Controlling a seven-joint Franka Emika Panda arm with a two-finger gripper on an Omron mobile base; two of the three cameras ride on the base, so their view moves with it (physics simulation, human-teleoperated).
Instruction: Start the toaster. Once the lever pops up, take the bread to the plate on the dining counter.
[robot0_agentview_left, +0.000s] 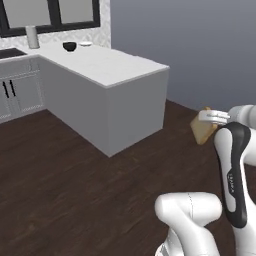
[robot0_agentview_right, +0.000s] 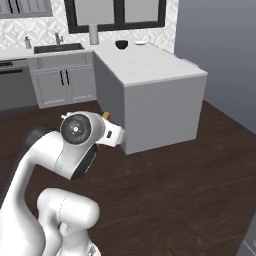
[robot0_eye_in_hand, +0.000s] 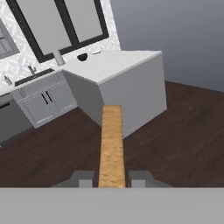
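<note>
Currently the gripper (robot0_eye_in_hand: 112, 178) is closed on the bread (robot0_eye_in_hand: 111, 146), the two dark finger tips pressing its flat faces, so the jaws stand only a slice apart. Slice seen edge-on in the hand view: golden-brown crust running straight out ahead from between the tips. In the left base view the bread (robot0_agentview_left: 202, 131) shows as a tan square hanging just below the gripper (robot0_agentview_left: 212, 118), over the dark wood floor (robot0_agentview_left: 75, 185). In the right base view a sliver of crust (robot0_agentview_right: 106, 115) peeks past the white wrist.

Ahead of the jaws, well apart: the dining counter (robot0_eye_in_hand: 118, 65), white top over a plain grey base, its near corner pointing toward the hand. At the counter's far end, far beyond the jaws: a dark bowl (robot0_agentview_left: 69, 46) and just beside it the small white plate (robot0_agentview_left: 86, 44); same pair in the right base view, bowl (robot0_agentview_right: 121, 44) and plate (robot0_agentview_right: 140, 43).

Farther off, beyond the counter: a black-framed window (robot0_agentview_right: 117, 12), grey cabinets (robot0_agentview_right: 65, 82) and a sink (robot0_agentview_right: 57, 48) with faucet.
</note>
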